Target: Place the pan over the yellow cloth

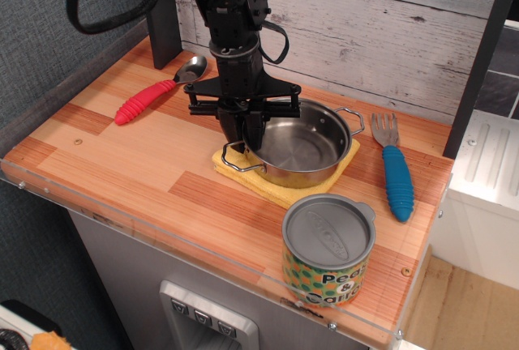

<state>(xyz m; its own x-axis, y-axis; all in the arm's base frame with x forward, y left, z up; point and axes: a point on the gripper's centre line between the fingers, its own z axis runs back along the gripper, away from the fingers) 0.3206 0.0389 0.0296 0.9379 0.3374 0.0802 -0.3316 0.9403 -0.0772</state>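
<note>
The pan (pixel 302 149), a small shiny steel pot with two wire loop handles, rests level on the yellow cloth (pixel 274 191) in the middle of the wooden counter. Only the cloth's front, left and right edges show from under it. My gripper (pixel 249 133) comes straight down at the pan's left rim. Its dark fingers stand close together, one inside and one outside the rim, shut on it just behind the left loop handle.
A red-handled spoon (pixel 144 101) lies at the back left. A blue-handled fork (pixel 396 178) lies to the right of the pan. A lidded patterned can (pixel 328 249) stands at the front right near the counter's clear front edge. A plank wall (pixel 389 26) runs close behind.
</note>
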